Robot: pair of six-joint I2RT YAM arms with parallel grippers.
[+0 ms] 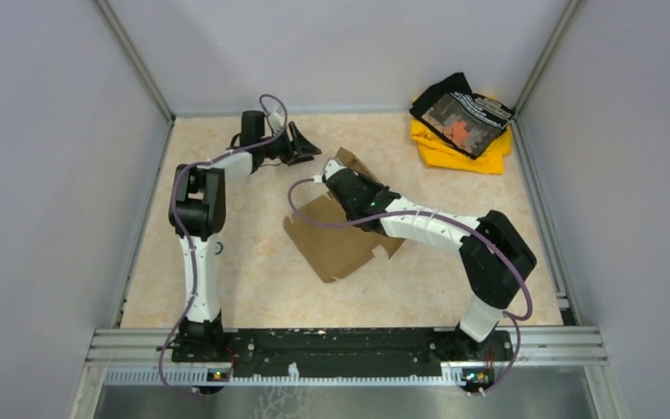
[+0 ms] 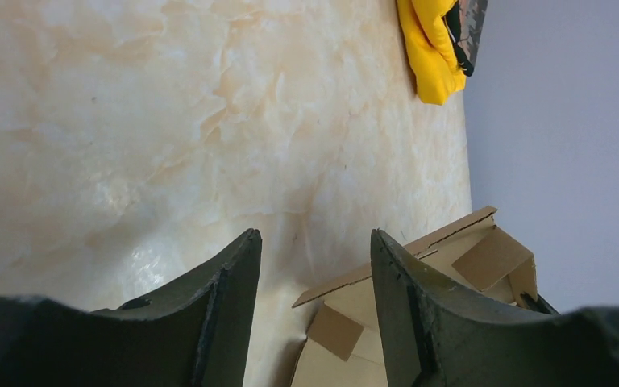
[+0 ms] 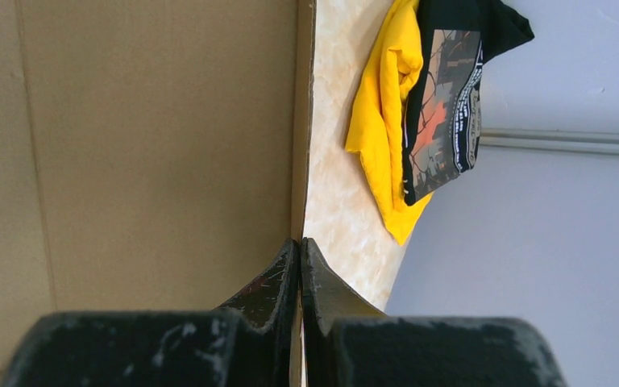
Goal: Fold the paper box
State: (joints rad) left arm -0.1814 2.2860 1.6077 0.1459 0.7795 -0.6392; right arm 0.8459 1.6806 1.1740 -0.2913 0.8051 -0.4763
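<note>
Paper box (image 1: 336, 240) partly folded, one arm at it, one clear of it
The marbled table (image 1: 262, 288) carries the box at its middle, mostly flat with flaps raised at its far end; a yellow and black cloth pile (image 1: 462, 131) lies well off the box's far right; the right gripper (image 3: 301, 246), fingers pressed together, meets the box's raised flap edge; the left gripper (image 2: 314, 234) hovers near the box's far left, fingers apart, holding nothing
</note>
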